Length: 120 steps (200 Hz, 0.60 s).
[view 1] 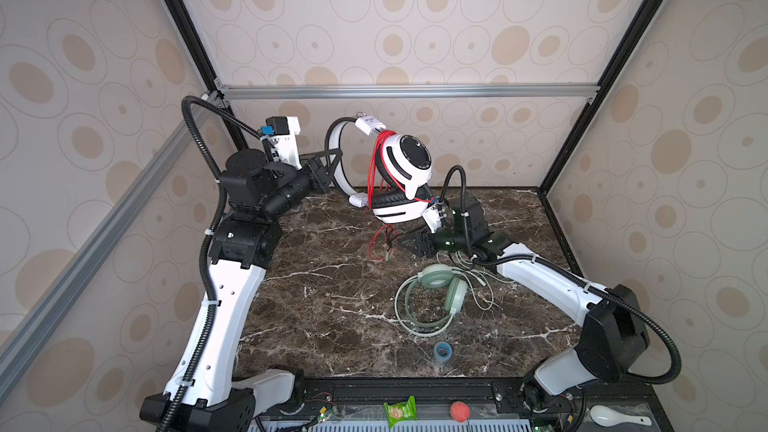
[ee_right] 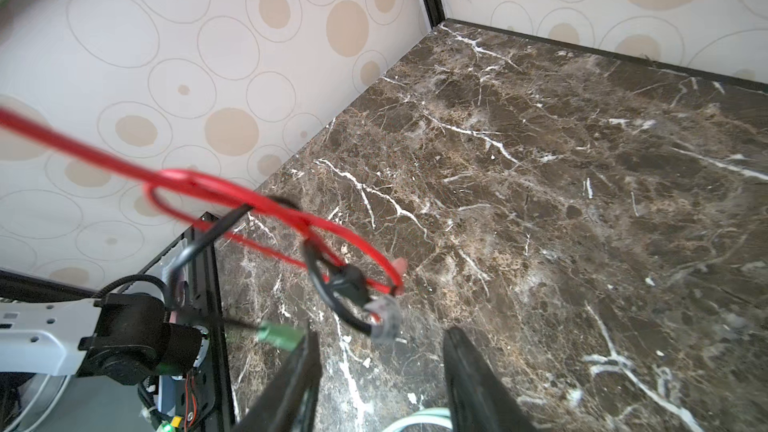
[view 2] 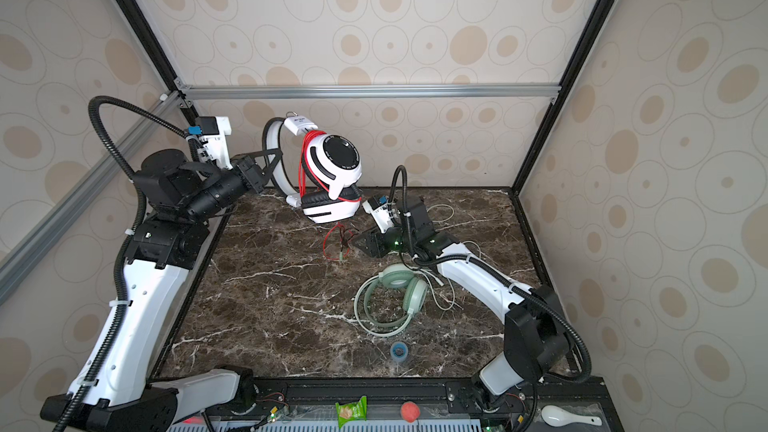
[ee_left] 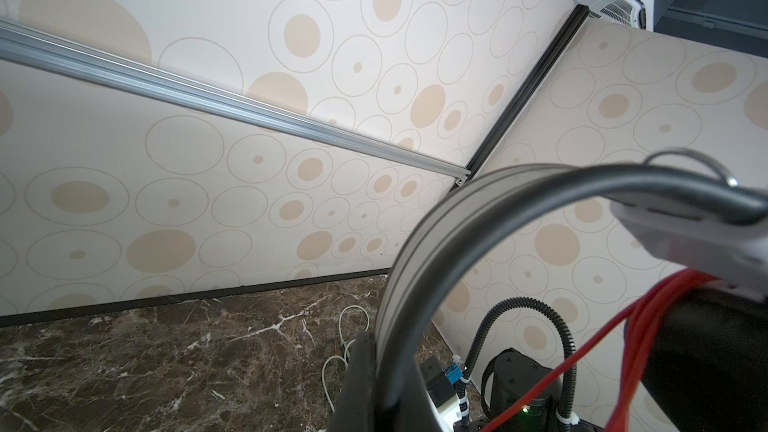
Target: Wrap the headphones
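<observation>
- Over the desk's far left corner, the left end effector (view 1: 333,169) is clamped on the headband (ee_left: 409,268) of the white-and-black headphones (view 1: 409,164). It holds them clear of the desk (view 1: 332,297), cups hanging toward the middle of the far edge.
- Just right of that grip, the red cable (view 1: 376,160) lies in several loops over band and cup. Its loose tail (view 1: 380,246), with the plugs, dangles well above the desk. By the look of it, this pair is mostly wound and only the tail is left.
- Beside the tail, the right end effector (ee_right: 380,336) has its jaws apart with nothing between them. The next move probably calls for closing on the tail near the plugs and carrying it round the band.
- Room looks tight behind the lifted pair, where the back wall (view 1: 415,35) is near, while the desk toward the front left corner is bare.
- Near the middle of the desk, the mint green headphones (view 1: 440,288) lie flat. Their pale cable (view 1: 484,284) sprawls under the right arm, where a low sweep could snag it.
</observation>
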Available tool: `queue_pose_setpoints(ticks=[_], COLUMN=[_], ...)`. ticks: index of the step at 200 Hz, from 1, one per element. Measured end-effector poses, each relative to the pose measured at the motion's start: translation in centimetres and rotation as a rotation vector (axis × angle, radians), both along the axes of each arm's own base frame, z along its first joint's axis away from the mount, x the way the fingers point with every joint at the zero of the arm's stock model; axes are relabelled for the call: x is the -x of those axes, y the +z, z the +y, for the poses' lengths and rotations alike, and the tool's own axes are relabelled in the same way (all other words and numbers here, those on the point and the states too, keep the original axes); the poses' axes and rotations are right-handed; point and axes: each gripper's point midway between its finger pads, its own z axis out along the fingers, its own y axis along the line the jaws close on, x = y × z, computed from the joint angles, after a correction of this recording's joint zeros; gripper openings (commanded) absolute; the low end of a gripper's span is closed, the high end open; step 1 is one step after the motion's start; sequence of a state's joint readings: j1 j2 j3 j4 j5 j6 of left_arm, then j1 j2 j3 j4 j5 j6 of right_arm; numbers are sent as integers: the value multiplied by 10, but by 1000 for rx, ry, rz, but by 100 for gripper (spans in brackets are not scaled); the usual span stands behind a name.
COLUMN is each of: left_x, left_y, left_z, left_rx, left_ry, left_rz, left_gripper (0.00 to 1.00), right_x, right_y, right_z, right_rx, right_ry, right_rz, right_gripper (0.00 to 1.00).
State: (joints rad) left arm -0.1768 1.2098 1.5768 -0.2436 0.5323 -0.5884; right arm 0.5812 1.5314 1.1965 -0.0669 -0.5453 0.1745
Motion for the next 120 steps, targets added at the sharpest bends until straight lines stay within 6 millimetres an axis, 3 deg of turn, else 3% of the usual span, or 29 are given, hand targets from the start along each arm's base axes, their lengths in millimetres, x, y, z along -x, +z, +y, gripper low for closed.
queue_pose_setpoints(ticks=[75,120], left_x=[-2,-2], left_y=[-4,-4], left_z=[0,0], left_rx=[2,9], left_ry=[0,-1], left_rz=[11,10], left_gripper=[0,0], right_x=[-2,-1], right_y=[10,13], right_z=[9,15], right_rx=[-42,-74], right_ry=[35,62], right_rz=[-14,-2], right_gripper=[54,47])
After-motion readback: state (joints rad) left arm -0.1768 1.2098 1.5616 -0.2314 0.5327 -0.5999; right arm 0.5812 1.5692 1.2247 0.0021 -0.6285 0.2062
